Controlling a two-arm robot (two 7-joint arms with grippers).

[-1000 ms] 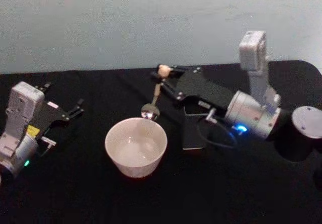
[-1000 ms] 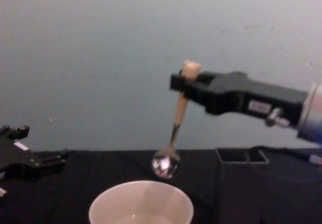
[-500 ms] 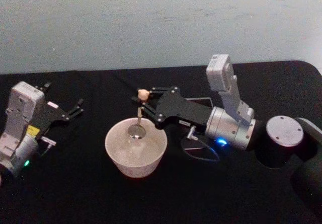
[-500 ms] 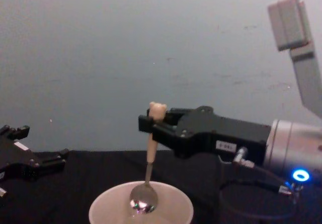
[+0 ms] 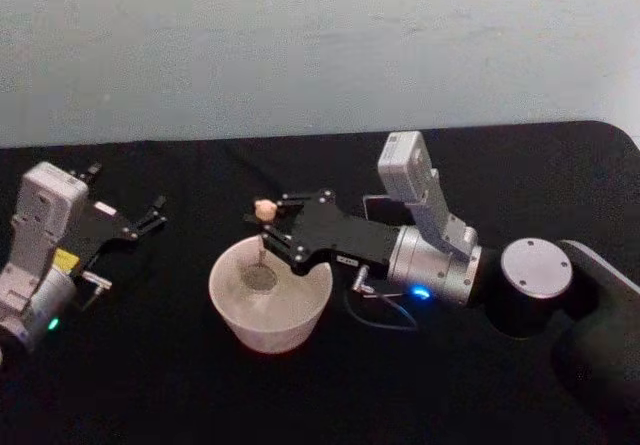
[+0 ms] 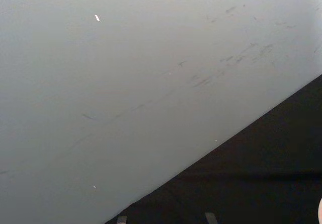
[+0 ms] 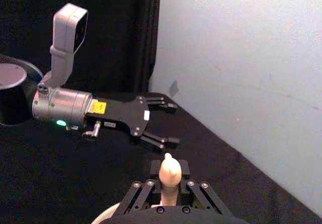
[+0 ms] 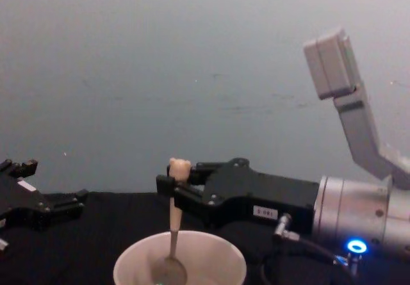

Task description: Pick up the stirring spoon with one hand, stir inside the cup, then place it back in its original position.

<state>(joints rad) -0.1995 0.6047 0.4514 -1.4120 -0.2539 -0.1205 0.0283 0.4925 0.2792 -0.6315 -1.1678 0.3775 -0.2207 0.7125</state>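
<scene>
The cream-white cup (image 5: 268, 327) sits on the black table in front of me. My right gripper (image 5: 268, 227) reaches in from the right and is shut on the beige handle of the stirring spoon (image 5: 262, 265), just below its bear head. The spoon stands nearly upright with its bowl down inside the cup. From the chest view the spoon (image 8: 173, 211) dips below the cup's rim (image 8: 221, 243), held by the right gripper (image 8: 168, 189). In the right wrist view the bear head (image 7: 168, 169) pokes up between the shut fingers. My left gripper (image 5: 150, 215) rests open at the left, apart from the cup.
A dark square-sided holder (image 5: 372, 205) stands behind the right arm, mostly hidden by it. The right arm's round base (image 5: 535, 270) is at the right. The left gripper (image 7: 158, 123) faces the back wall across bare black cloth. A pale wall backs the table.
The right gripper has carried the spoon left and toward me, then lowered it, so the spoon's bowl went from hanging behind the cup to deep inside it. The left arm has not moved.
</scene>
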